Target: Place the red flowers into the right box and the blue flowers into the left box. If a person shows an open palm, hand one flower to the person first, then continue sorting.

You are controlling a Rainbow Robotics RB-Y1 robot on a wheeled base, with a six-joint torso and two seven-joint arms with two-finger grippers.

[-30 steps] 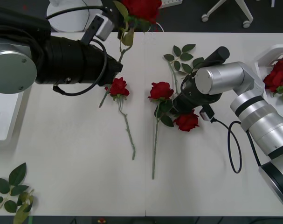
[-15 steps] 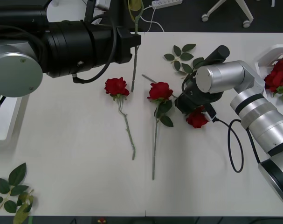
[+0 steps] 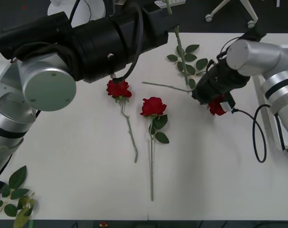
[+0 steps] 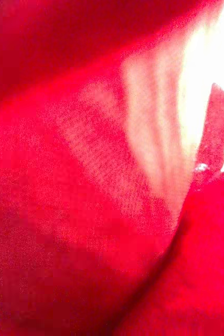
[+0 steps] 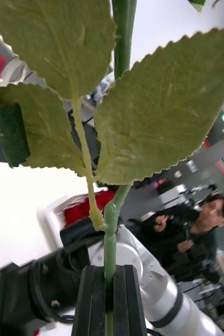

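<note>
left tool (image 5: 109,299) clenched on rose stem (image 5: 109,247), lifted over counter (image 3: 77,156) far edge | right tool (image 3: 211,97) grasping red rose (image 3: 216,106), mid-carry | two red flowers (image 3: 153,106) lie centre | next: swing right to box

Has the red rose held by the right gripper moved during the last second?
Yes. The red rose in the right gripper has moved up and toward the robot's right, away from the two roses lying on the table.

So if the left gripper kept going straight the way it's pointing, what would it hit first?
Past the leaves of the rose stem clamped in its fingers, the left gripper faces the right arm. That arm looks first in line, though depth is unclear.
</note>
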